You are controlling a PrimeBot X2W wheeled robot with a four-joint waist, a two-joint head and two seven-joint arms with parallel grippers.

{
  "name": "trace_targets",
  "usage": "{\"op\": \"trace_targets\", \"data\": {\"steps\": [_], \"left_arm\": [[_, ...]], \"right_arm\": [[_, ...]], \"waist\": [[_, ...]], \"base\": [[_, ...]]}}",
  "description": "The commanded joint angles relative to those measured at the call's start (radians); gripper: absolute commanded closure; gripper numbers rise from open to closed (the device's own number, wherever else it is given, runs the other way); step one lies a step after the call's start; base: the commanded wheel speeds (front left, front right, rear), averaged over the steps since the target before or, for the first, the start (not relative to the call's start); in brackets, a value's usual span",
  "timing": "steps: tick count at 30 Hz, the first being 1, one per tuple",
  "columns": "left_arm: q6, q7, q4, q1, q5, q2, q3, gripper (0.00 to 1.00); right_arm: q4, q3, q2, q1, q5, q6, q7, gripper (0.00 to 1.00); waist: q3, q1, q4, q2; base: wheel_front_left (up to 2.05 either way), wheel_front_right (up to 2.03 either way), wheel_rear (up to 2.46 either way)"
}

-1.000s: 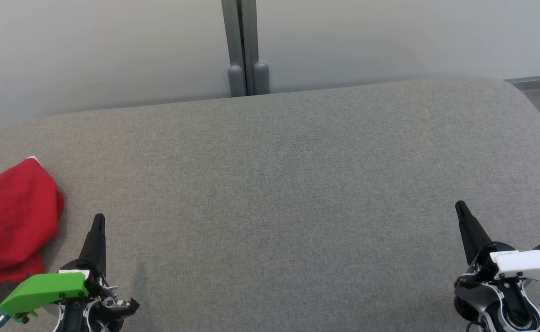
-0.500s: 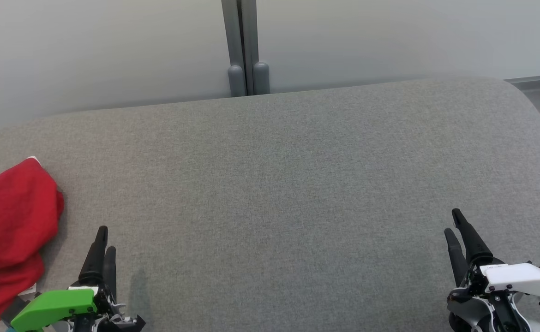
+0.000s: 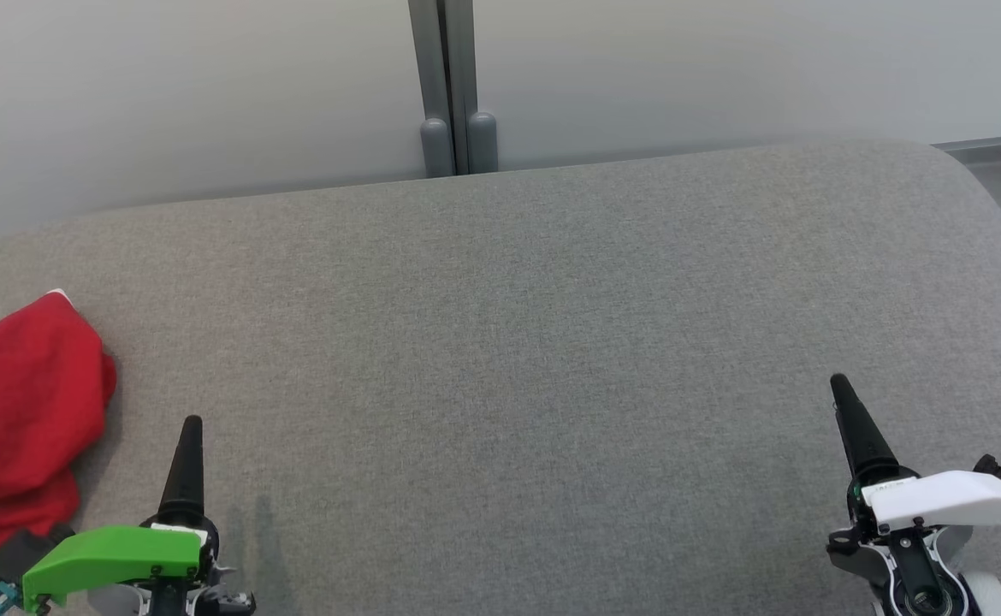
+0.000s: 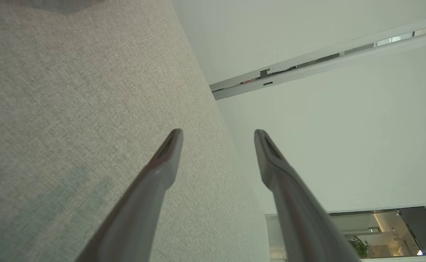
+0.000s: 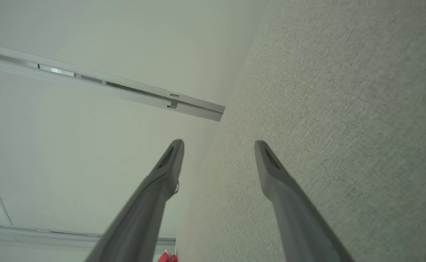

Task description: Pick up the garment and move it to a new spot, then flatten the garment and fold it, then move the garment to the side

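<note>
Since the red garment (image 3: pixel 21 402) lies bunched at the far left edge of the grey fabric-covered counter (image 3: pixel 509 342), neither flat nor squared, the work looks to be at its opening step, the pick-up, though a finished set-aside cannot be ruled out. Under the green wrist cover (image 3: pixel 111 556), the left jaws stand apart and empty just right of the cloth, not touching it; the left wrist view shows both fingers (image 4: pixel 158 171) spread over bare fabric. By the white wrist cover (image 3: pixel 945 499), the right jaws are likewise apart and hold nothing, well away from the garment. Next, the left arm would likely need to swing leftward and close on a raised fold. A small label (image 3: pixel 887 485) on the white wrist cover is too tiny to read, and a pale patch (image 3: pixel 62 295) at the garment's top corner shows no legible writing.
</note>
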Motion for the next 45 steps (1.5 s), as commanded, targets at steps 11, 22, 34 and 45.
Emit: {"op": "trace_targets", "data": {"steps": [11,22,34,45], "left_arm": [[0.004,-0.053,0.01,-0.039,0.277,0.026,-0.013,0.0],[0.009,-0.092,0.03,-0.046,0.461,0.038,-0.033,0.0],[0.019,-0.131,0.054,-0.049,0.629,0.053,-0.061,0.0],[0.034,-0.163,0.077,-0.053,0.767,0.067,-0.088,0.0]], "right_arm": [[-0.008,0.036,-0.005,-0.045,-0.271,0.0,-0.055,0.0],[0.002,0.056,-0.006,-0.062,-0.47,0.0,-0.094,0.0],[0.02,0.062,-0.007,-0.075,-0.649,0.0,-0.133,0.0],[0.028,0.07,-0.008,-0.087,-0.782,0.0,-0.166,0.0]], "waist": [[0.002,0.0,-0.002,0.0],[0.003,0.0,-0.001,0.0],[0.003,0.0,0.0,0.0],[0.006,0.0,-0.001,0.0]], "base": [[0.0,0.0,0.0],[0.0,0.0,0.0],[0.0,0.0,0.0],[0.0,0.0,0.0]]}}
